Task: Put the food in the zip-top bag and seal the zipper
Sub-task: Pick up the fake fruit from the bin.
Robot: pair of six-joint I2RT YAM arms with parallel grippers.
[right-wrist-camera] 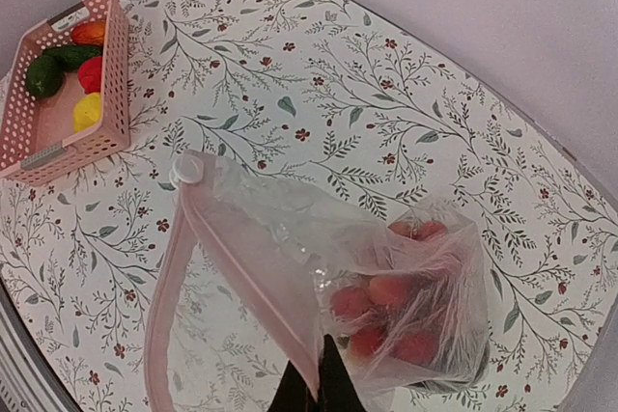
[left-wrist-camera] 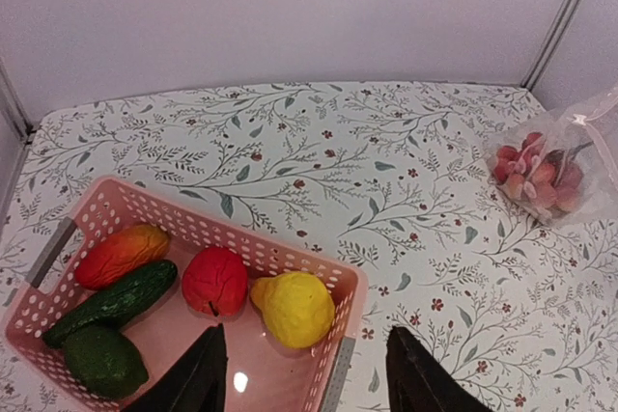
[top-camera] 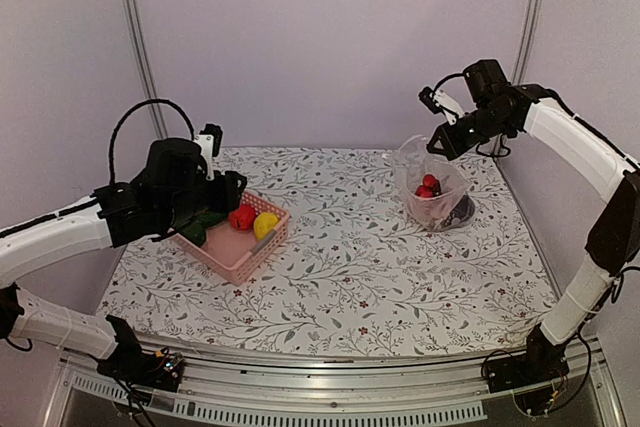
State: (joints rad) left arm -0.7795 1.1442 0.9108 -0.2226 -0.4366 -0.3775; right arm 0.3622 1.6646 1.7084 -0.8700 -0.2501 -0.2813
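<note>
The clear zip-top bag (top-camera: 432, 187) hangs open at the back right, its bottom resting on the table. My right gripper (right-wrist-camera: 316, 391) is shut on the bag's mouth edge, beside the pinkish zipper (right-wrist-camera: 241, 267). A bunch of red-yellow balls (right-wrist-camera: 386, 315) and a dark eggplant (top-camera: 462, 210) are inside the bag. My left gripper (left-wrist-camera: 307, 378) is open above the pink basket (left-wrist-camera: 193, 229), which holds a red piece (left-wrist-camera: 214, 279), a yellow piece (left-wrist-camera: 294, 308), an orange-red piece (left-wrist-camera: 121, 254) and two green pieces (left-wrist-camera: 111, 301). The yellow piece lies just ahead of the open jaws.
The basket (top-camera: 245, 257) sits at the left of the flowered tablecloth (top-camera: 350, 247). Walls with metal posts (top-camera: 135, 37) close the back and sides. The right arm (top-camera: 580, 147) reaches in from the right edge.
</note>
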